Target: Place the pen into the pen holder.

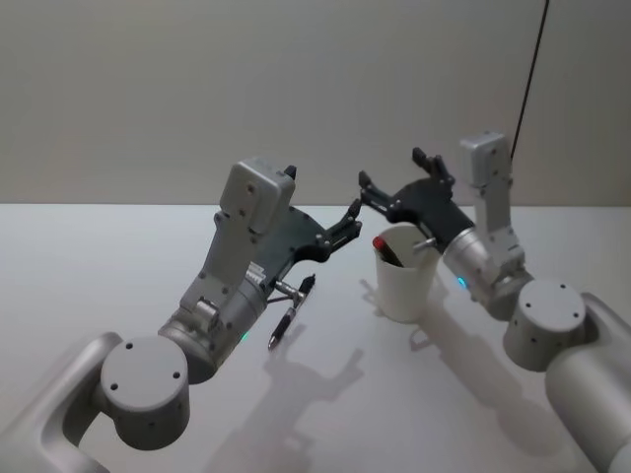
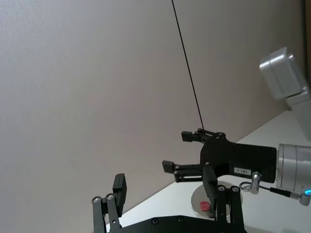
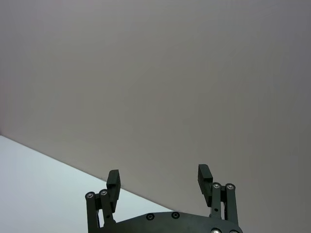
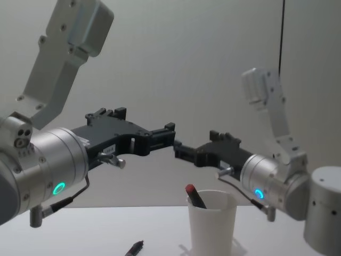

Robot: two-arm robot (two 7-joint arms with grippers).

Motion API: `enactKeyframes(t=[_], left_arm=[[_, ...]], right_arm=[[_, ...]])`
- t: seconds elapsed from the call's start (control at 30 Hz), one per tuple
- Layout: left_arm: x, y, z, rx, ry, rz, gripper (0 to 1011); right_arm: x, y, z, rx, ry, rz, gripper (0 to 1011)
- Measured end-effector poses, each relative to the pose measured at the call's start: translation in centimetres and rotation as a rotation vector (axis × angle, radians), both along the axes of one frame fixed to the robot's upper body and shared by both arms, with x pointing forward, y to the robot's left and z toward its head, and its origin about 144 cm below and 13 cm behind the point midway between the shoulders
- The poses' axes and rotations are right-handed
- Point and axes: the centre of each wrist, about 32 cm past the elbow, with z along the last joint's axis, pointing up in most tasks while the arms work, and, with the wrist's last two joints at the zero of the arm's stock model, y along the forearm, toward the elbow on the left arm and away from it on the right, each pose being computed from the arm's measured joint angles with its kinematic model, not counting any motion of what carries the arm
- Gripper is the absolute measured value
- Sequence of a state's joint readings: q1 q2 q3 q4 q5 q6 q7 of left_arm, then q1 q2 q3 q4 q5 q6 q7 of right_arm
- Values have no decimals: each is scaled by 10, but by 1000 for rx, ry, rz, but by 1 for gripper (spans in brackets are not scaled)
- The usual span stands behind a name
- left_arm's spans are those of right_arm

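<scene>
**Both grippers raised and empty; a pen lies on the table**
Your left gripper (image 1: 337, 233) hangs spread just left of the pen holder (image 1: 406, 286), and your right gripper (image 1: 391, 169) is spread above its rim. A red-capped pen (image 1: 383, 246) stands inside; the black pen (image 1: 291, 313) lies left of the holder. Bring the left gripper down, jaws across the barrel, and pinch near mid-length.

Seemingly a red-capped pen (image 4: 195, 197) leans inside the pen holder (image 4: 212, 228).

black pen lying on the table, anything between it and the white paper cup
Nothing: in the head view, bare white table separates the black pen from the tapered white paper cup.
</scene>
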State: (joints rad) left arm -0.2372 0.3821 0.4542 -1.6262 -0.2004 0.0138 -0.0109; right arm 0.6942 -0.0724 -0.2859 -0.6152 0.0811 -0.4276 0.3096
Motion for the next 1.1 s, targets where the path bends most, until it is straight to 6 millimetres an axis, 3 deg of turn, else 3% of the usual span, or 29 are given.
enactKeyframes(t=[0.6, 1.1], left_arm=[[0, 0, 0, 0, 0, 0, 1000], [0, 0, 0, 0, 0, 0, 1000]], right_arm=[[-38, -26, 34, 100, -51, -115, 1001], [-70, -44, 45, 123, 33, -241, 1001]])
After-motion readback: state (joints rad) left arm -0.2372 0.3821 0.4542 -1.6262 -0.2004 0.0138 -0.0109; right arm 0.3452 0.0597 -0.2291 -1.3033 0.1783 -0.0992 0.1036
